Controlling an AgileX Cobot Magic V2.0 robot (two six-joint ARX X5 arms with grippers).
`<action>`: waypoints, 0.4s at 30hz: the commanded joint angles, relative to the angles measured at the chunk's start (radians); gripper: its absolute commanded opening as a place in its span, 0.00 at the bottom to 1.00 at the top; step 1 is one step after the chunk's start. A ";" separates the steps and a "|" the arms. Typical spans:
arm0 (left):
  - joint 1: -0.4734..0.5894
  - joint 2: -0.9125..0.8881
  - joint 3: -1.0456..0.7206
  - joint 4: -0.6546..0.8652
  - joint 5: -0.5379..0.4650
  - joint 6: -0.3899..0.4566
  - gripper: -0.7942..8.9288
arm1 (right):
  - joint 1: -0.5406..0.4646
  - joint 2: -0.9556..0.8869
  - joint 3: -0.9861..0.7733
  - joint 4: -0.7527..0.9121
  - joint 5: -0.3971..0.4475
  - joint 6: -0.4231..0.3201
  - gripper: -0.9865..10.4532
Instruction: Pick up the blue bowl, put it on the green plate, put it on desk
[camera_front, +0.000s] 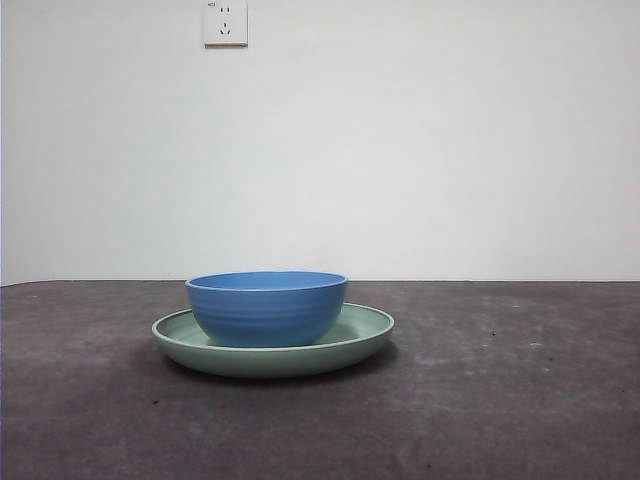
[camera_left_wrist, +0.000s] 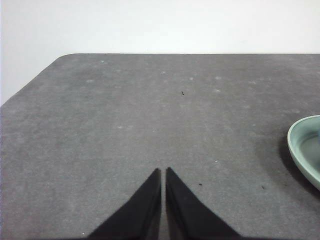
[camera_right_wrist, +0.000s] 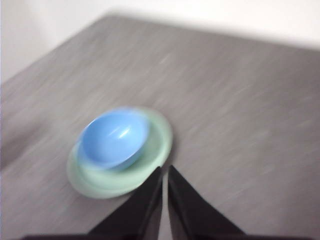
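Observation:
The blue bowl (camera_front: 267, 306) stands upright inside the green plate (camera_front: 365, 332) on the desk (camera_front: 500, 400), slightly left of centre in the front view. Neither arm shows in that view. The right wrist view is motion-blurred: it looks down on the blue bowl (camera_right_wrist: 115, 138) in the green plate (camera_right_wrist: 160, 140), with my right gripper (camera_right_wrist: 165, 171) shut, empty and raised above the desk beside the plate. My left gripper (camera_left_wrist: 163, 172) is shut and empty over bare desk, and only the green plate's rim (camera_left_wrist: 300, 145) shows at that picture's edge.
A white wall with a power socket (camera_front: 225, 22) stands behind the desk. The desk's rounded far corner (camera_left_wrist: 65, 57) and far edge show in the left wrist view.

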 joint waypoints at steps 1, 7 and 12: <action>-0.001 -0.001 -0.021 -0.009 -0.002 -0.002 0.10 | -0.079 -0.098 -0.113 0.108 0.047 -0.016 0.10; 0.000 -0.001 -0.021 -0.008 -0.002 -0.002 0.10 | -0.169 -0.316 -0.400 0.378 0.114 -0.012 0.10; -0.001 -0.001 -0.021 -0.008 -0.002 -0.002 0.10 | -0.179 -0.464 -0.602 0.539 0.164 -0.001 0.10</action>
